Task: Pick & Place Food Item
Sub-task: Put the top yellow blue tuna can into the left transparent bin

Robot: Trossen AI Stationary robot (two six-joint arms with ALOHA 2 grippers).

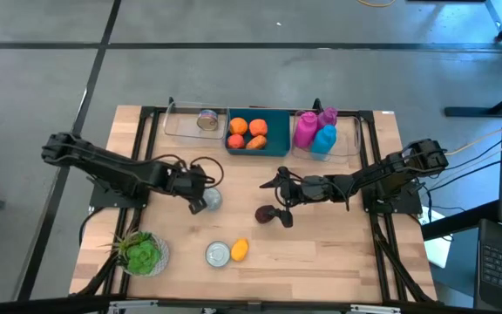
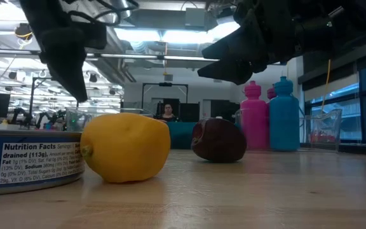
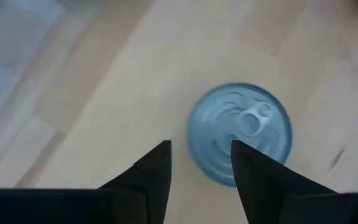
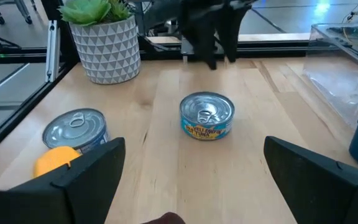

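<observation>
A dark red fruit lies on the wooden table near the middle; it also shows in the low view. My right gripper hangs open wide well above it, touching nothing. A tuna can stands on its base left of centre. My left gripper is open and raised beside and above the can, apart from it. A second can stands with a lemon against it near the front edge.
A teal bin with orange fruits stands at the back centre. A clear bin holding a can is to its left. A clear bin with pink and blue bottles is to its right. A potted plant stands at the front left.
</observation>
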